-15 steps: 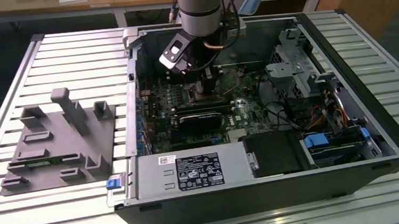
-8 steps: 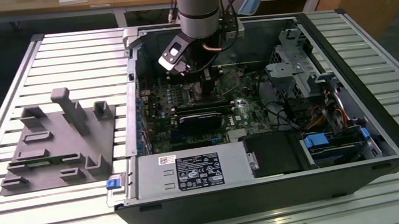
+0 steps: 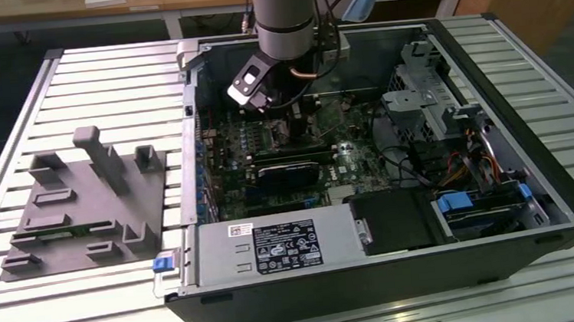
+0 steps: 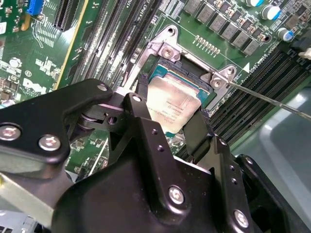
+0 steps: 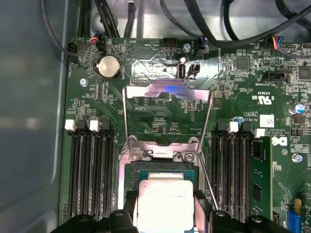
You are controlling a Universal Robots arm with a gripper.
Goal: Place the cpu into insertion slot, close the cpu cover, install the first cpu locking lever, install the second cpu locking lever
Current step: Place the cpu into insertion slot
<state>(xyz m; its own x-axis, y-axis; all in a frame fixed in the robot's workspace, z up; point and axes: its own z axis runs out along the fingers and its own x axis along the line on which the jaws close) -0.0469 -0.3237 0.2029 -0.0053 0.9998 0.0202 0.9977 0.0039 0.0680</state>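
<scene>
Nearest the lens in the second wrist view, the black body of the gripper [image 4: 174, 114] is seen, its two fingers [image 4: 148, 128] drawn in against opposite edges of the cpu [image 4: 170, 97], which is held between them. The cpu is noted as a small flat square with a dull silver-tan metal top bearing faint print, its rim darker than its centre. In the first wrist view the cpu [image 5: 165, 194] is placed directly over the insertion slot [image 5: 146, 167], a dark square socket inside a metal-edged frame fixed with screws; whether the chip is seated or held just above cannot be told. The cpu cover [image 5: 167, 90] is seen swung up and away from the socket, a thin silvery plate standing beyond it. The locking levers [image 5: 208, 116], thin metal rods, are seen raised at either side of the cover. Long black memory slots [image 5: 90, 170] are set on both sides of the socket, and a round coin cell [image 5: 109, 66] is mounted beyond the cover. In the exterior view the computer case [image 3: 379, 292] is laid open on a slatted metal table [image 3: 96, 76]; inside it are held the green motherboard [image 3: 265, 143], a black graphics card [image 3: 288, 172], a silver power supply [image 3: 273, 247] and a drive cage [image 3: 421, 104]. A grey moulded fixture [image 3: 85, 200] is laid beside the case on the exterior view's left.
</scene>
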